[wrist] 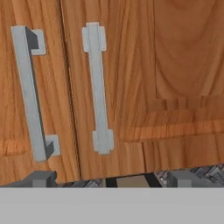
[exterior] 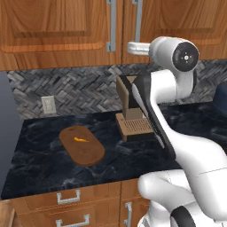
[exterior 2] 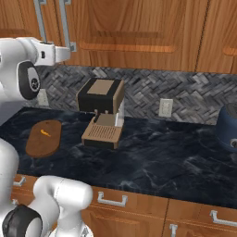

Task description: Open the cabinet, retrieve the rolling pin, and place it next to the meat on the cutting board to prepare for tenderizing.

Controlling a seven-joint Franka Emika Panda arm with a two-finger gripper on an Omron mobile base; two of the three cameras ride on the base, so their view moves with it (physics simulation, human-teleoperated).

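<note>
Two silver handles (wrist: 99,87) face us on the shut cabinet (wrist: 175,65).
Our hand (wrist: 109,178) hangs released before them; meat (exterior: 80,139) lies on the cutting board (exterior: 88,153) near the worktop's (exterior: 40,155) left edge.

dark counter (exterior: 40,155), cutting board (exterior: 82,145), coffee machine (exterior 2: 102,112)

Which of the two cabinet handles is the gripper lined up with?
The right-hand handle of the pair: in the hand view it sits between the fingertips, while the left handle lies off to the side.
</note>
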